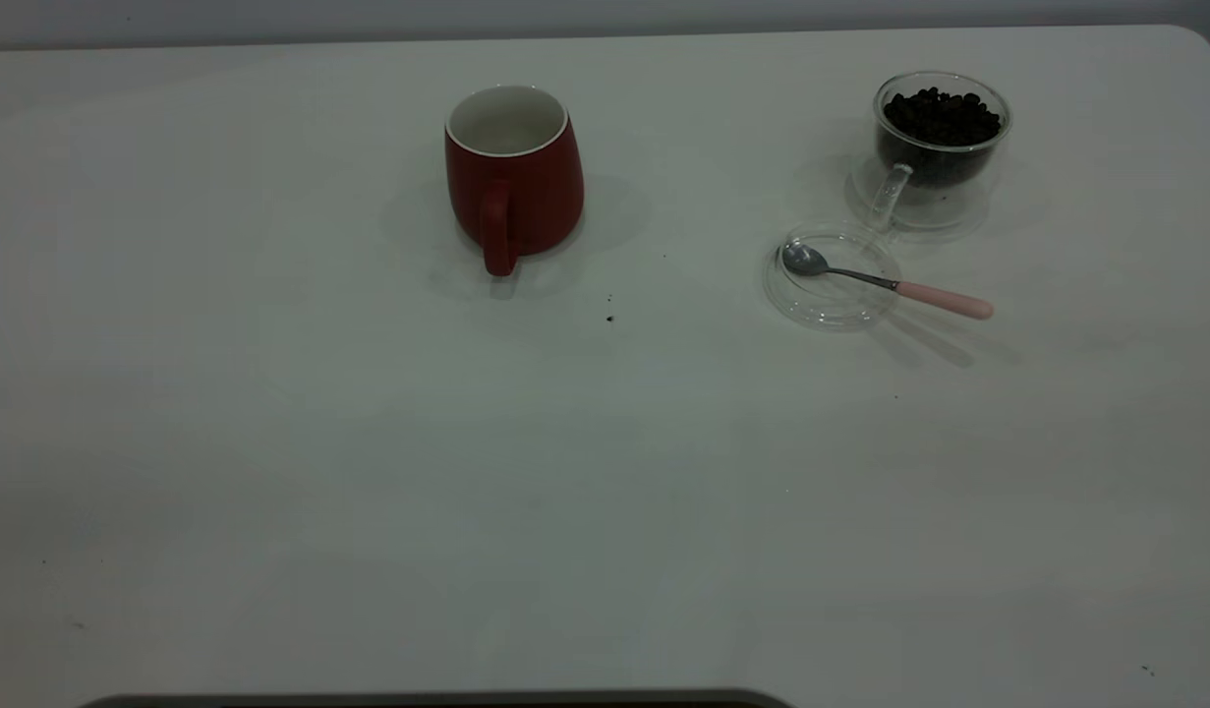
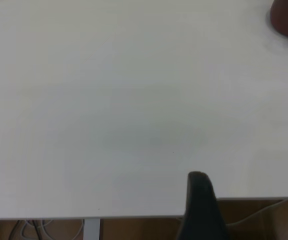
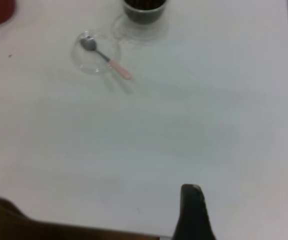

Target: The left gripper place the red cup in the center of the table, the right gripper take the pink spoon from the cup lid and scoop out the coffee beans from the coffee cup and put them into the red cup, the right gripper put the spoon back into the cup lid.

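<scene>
We see the white desk (image 1: pixel 270 442) from the exterior view, and nothing of either arm shows there. In each wrist view only one dark finger juts in at the near desk edge: the left hand (image 2: pixel 200 205) hangs over the near edge with bare desk before it, and the right hand (image 3: pixel 193 212) sits likewise at its own near edge. With a single finger showing on each, we cannot tell how far either hand is open, and neither has hold of anything we can see. Farther in, a few dark specks (image 1: pixel 609 317) lie on the desk. Beyond them, toward the right, the cup lid (image 1: pixel 829 305) lies flat, and the pink spoon (image 1: pixel 885 283) rests in it, its metal bowl inside the lid and its pink handle reaching out over the rim. The red cup (image 1: pixel 514 187) stands upright left of the lid, well apart from it, handle toward us. Farthest back on the right, just behind the lid, stands the coffee cup (image 1: pixel 934 147), filled with coffee beans (image 1: pixel 941 116).
</scene>
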{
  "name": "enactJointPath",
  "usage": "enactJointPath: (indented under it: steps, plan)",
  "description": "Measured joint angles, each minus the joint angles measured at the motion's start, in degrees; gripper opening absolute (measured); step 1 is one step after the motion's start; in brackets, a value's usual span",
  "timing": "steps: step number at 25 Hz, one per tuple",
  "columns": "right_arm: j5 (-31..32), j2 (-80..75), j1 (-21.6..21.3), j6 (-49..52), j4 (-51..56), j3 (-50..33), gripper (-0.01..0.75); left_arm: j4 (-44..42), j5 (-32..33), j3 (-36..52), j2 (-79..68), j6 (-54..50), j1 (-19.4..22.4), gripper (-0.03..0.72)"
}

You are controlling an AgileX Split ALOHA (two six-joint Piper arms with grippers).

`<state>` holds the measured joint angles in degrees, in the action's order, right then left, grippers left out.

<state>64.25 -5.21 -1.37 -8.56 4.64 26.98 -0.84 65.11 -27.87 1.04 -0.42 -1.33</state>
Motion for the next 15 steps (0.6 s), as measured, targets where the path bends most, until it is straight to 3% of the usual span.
enactJointPath:
  steps: [4, 15]
  plan:
    - [0.08, 3.08, -1.97, 0.62, -0.45, 0.00, 0.591, 0.00, 0.00, 0.00, 0.00, 0.00, 0.00, 0.569]
    - [0.15, 3.60, -1.97, 3.97, -2.71, 0.00, 0.591, 0.00, 0.00, 0.00, 0.00, 0.00, 0.00, 0.569]
